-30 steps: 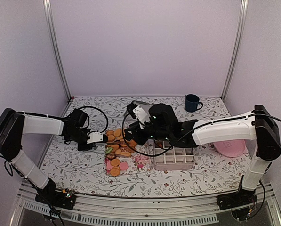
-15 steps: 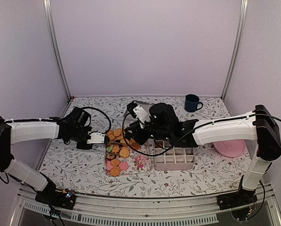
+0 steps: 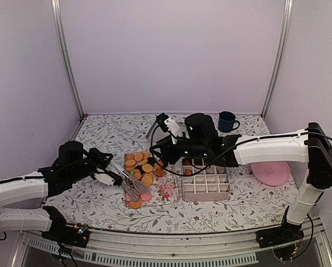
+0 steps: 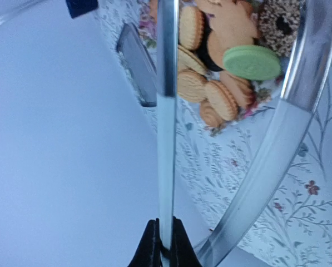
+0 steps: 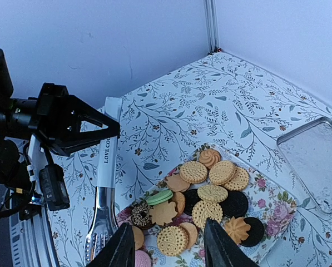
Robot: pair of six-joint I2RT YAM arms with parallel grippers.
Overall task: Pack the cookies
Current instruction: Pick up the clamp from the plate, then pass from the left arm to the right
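- Left gripper (image 4: 162,248): the jaws are pinching tight on one steel arm of the tongs (image 5: 105,172) near the handle end. The other arm is springing free to the side.
- The tongs are slanting down toward the near-left corner of the plate (image 5: 277,206). Their tips are over its near-left part; whether they are touching a cookie, I cannot tell.
- Right gripper (image 5: 168,233): the jaws are standing wide apart and gripping nothing. It is hovering above the cookies (image 5: 202,194).
- The cookies are lying in a loose heap on the floral plate, several overlapping.
- Most are showing as golden rounds with ridged or dotted faces, a couple as piped swirls.
- Mixed in are dark brown rounds, one green macaron and one chocolate ring with sprinkles. Pink ones are sitting at the near edge.
- The plate is sitting just left of the white grid box (image 3: 206,182) on the flowered table (image 3: 99,200).
- Further out, a flat metal tin (image 5: 318,161) is lying behind the plate.
- A blue mug (image 3: 227,120) is standing at the back, and a pink dish (image 3: 271,173) is resting right of the box.
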